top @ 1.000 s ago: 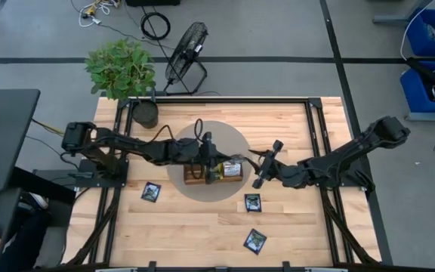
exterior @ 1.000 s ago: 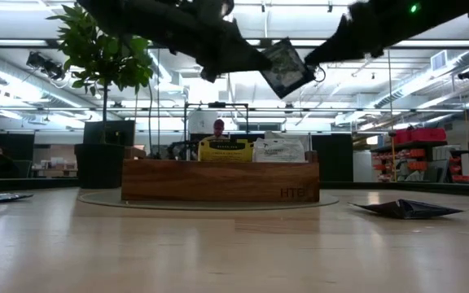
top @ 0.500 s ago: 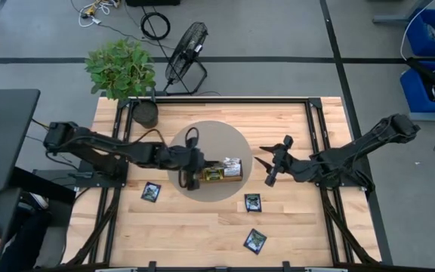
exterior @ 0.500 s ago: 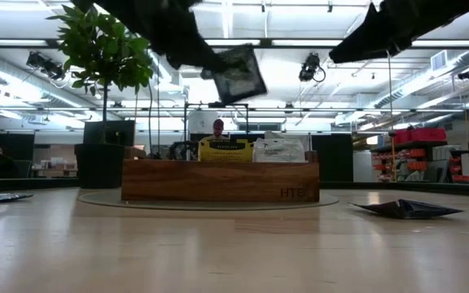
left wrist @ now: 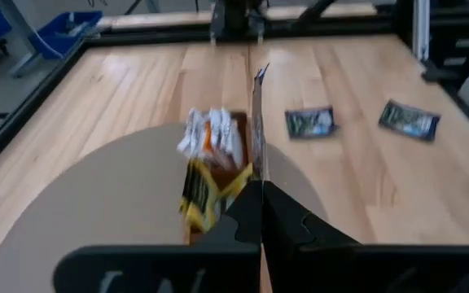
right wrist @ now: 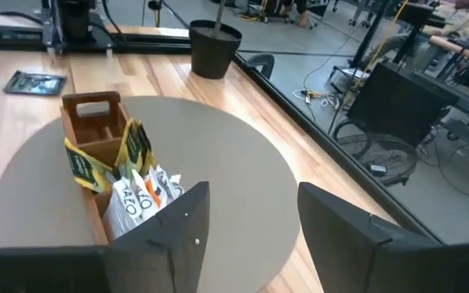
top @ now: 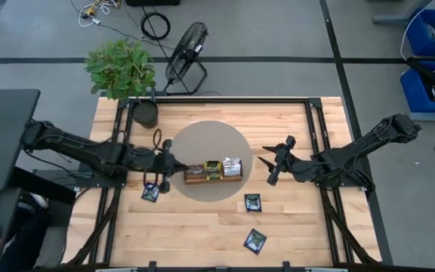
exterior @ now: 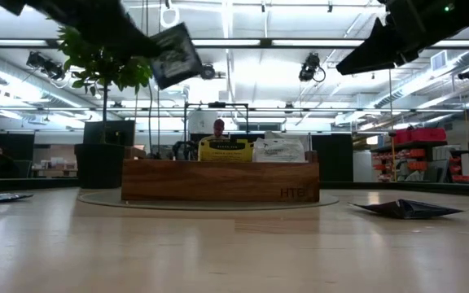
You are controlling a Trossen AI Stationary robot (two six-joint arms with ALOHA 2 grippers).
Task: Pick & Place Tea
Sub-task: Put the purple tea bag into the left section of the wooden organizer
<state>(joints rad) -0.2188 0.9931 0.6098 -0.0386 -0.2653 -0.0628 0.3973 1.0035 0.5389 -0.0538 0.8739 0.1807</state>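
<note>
My left tool clamped on black green-label sachet, beside long brown wooden tray — lower edge-first into free slot; right tool open, empty.

One camera looks straight down on the whole counter. Another sits at counter height, facing level into the room. Each wrist camera looks closely past its own fingers. All four share the tray.
</note>
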